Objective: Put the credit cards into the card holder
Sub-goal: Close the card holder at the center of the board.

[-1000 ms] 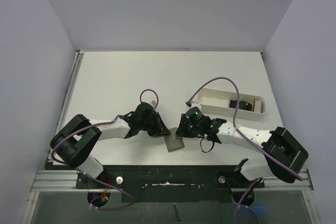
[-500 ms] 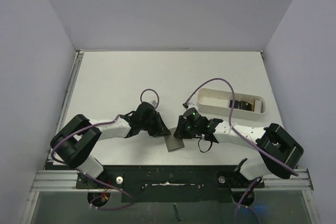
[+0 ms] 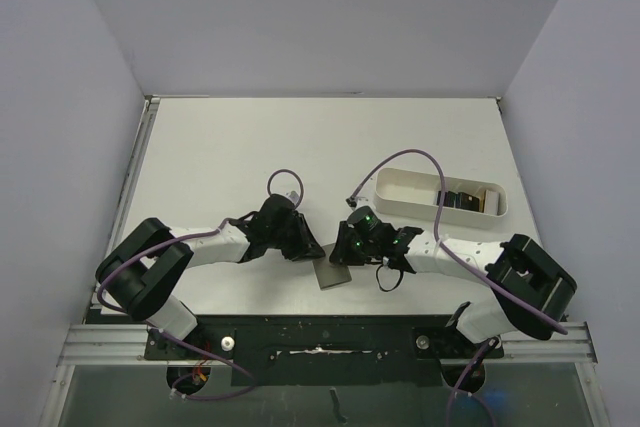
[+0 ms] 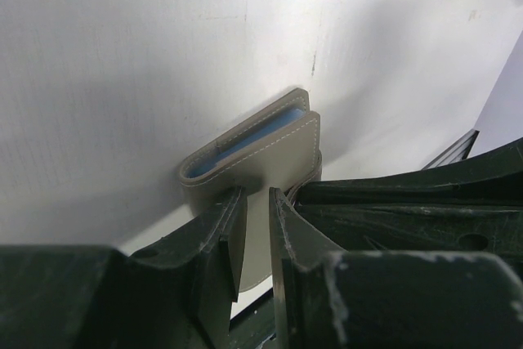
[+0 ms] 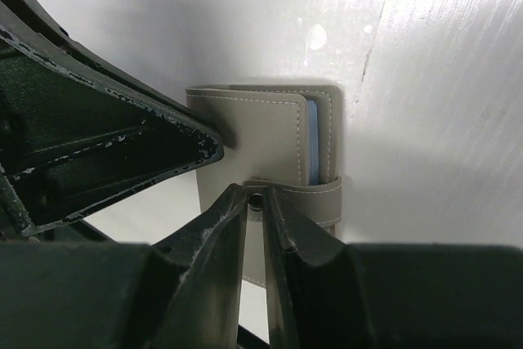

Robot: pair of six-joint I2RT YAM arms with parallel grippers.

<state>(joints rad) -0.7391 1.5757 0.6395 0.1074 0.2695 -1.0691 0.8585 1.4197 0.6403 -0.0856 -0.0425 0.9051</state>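
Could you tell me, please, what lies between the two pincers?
The wallet lies there, between the left pincer and the right pincer, the left pressing on its cover, the right at its strap. The top view shows it; the wrist views show the contact.

On the white bench, the left gripper and the right gripper converge from opposite sides on the grey card holder lying centrally by the near edge, while the white oblong tray at the right contains dark credit cards.
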